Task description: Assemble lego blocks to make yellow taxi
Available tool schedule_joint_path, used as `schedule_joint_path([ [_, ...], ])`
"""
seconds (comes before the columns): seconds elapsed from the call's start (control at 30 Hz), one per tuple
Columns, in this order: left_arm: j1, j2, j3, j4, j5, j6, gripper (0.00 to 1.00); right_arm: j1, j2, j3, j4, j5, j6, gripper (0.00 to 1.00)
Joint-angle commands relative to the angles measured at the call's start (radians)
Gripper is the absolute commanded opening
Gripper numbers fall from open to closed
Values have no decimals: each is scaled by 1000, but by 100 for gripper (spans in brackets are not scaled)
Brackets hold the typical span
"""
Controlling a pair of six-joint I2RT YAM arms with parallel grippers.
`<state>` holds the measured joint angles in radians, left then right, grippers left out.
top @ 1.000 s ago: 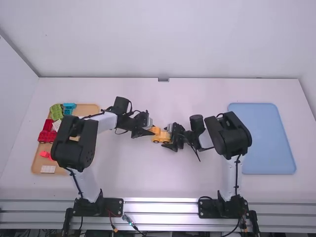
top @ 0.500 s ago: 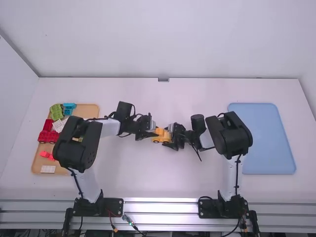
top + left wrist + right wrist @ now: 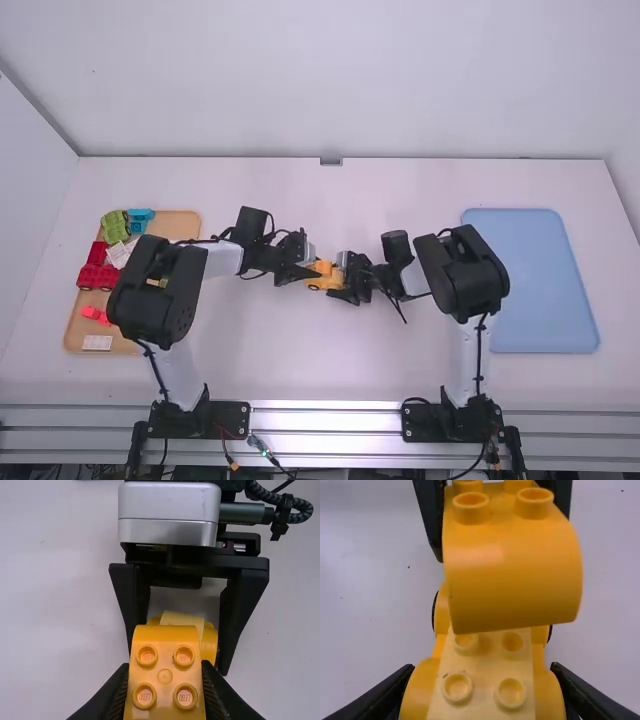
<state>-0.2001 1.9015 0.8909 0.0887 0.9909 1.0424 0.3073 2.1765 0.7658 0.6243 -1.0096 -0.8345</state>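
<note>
Left hand (image 3: pixel 308 271) pinches the yellow block (image 3: pixel 165 645) – right hand (image 3: pixel 346 282), at its three o'clock, is still part open around the yellow car (image 3: pixel 487 680)

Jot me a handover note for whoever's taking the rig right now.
Left gripper: closed on the yellow rounded block, over part of the base.
Right gripper: still part open around the yellow wheeled base.
Where: both parts near mid-table; other coloured blocks on the tan tray, left; blue tray, right.
Done: block gripped, both parts lined up closely.
To do: can't tell if the block is seated; probably check, press it down, then release.
</note>
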Motion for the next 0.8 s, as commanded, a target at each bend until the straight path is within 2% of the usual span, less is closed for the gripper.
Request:
schedule_joint_path([
  [0.0, -4, -5, -9, -2, 22, -6, 2, 0, 11, 21, -12, -17, -34, 68],
  [0.23, -4, -1, -9, -11, 74, 31, 2, 1, 11, 19, -5, -15, -40, 67],
  [0.47, -4, 1, -9, -37, 67, 28, 2, 0, 11, 19, -44, -42, -125, 75],
  [0.67, -8, 1, -10, -55, 63, 27, 2, -1, 11, 27, -65, -41, -138, 76],
  [0.73, -17, 1, -9, -53, 37, 27, 2, 1, 11, 35, -54, -42, -89, 91],
  [0.77, -19, 1, -8, -50, 16, 27, 2, 0, 11, 40, -55, -41, -73, 92],
])
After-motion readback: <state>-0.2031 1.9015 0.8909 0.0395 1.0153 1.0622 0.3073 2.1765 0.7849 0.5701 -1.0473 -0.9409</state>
